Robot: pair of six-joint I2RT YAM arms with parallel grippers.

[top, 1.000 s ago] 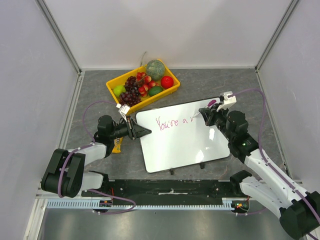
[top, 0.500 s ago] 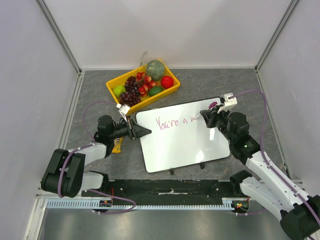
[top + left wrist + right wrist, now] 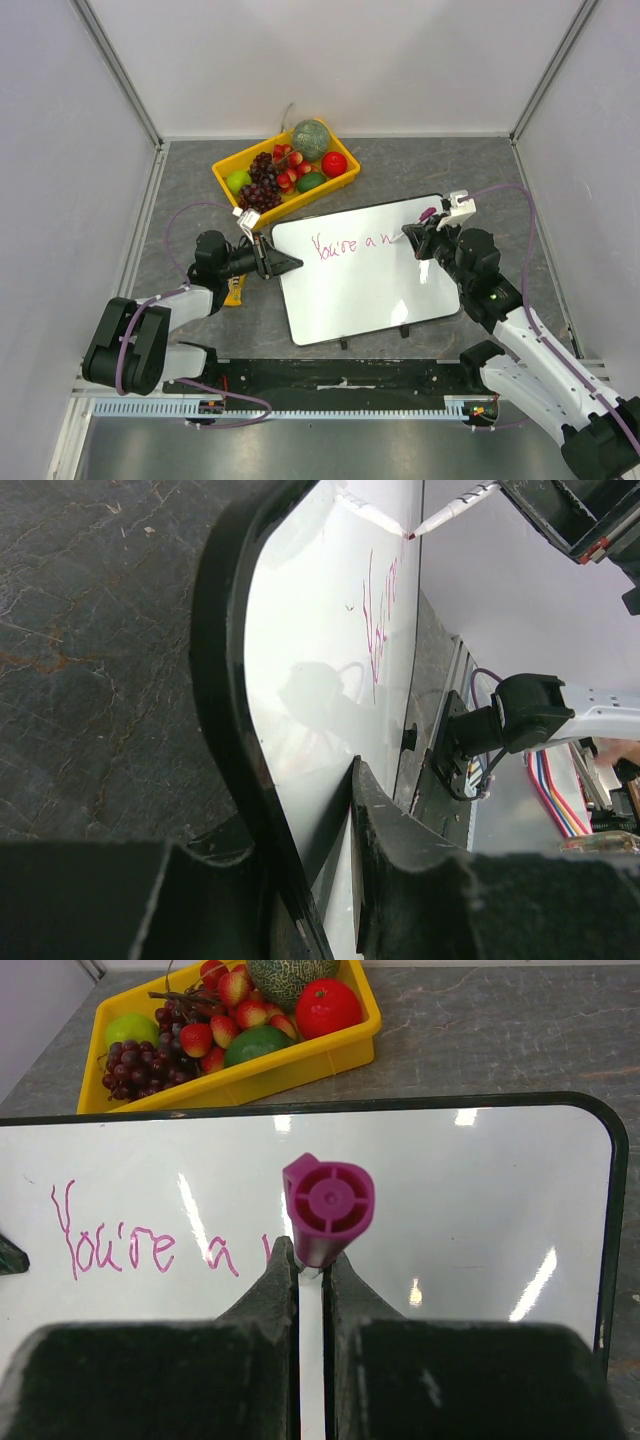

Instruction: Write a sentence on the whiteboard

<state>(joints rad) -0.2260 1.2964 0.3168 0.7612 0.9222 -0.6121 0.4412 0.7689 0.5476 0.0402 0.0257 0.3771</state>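
Observation:
The whiteboard (image 3: 360, 295) lies tilted on the grey table, with purple writing "You're a" (image 3: 348, 245) and a fresh stroke after it. My left gripper (image 3: 292, 264) is shut on the board's left edge, one finger above and one below (image 3: 310, 865). My right gripper (image 3: 418, 236) hovers over the board's upper right, shut on a white marker with a purple end cap (image 3: 328, 1200). The marker tip (image 3: 412, 535) touches the board (image 3: 320, 680) just past the last letter. In the right wrist view the fingers (image 3: 310, 1260) clamp the marker barrel above the board (image 3: 480, 1190).
A yellow tray (image 3: 340, 183) of fruit stands behind the board's far left corner (image 3: 300, 1065). A small yellow object (image 3: 234, 291) lies under the left arm. Two black clips (image 3: 402, 330) sit on the board's near edge. Enclosure walls surround the table.
The right gripper has shifted slightly right along the writing line with the marker, and a new stroke has appeared after the "a". The left gripper has not moved.

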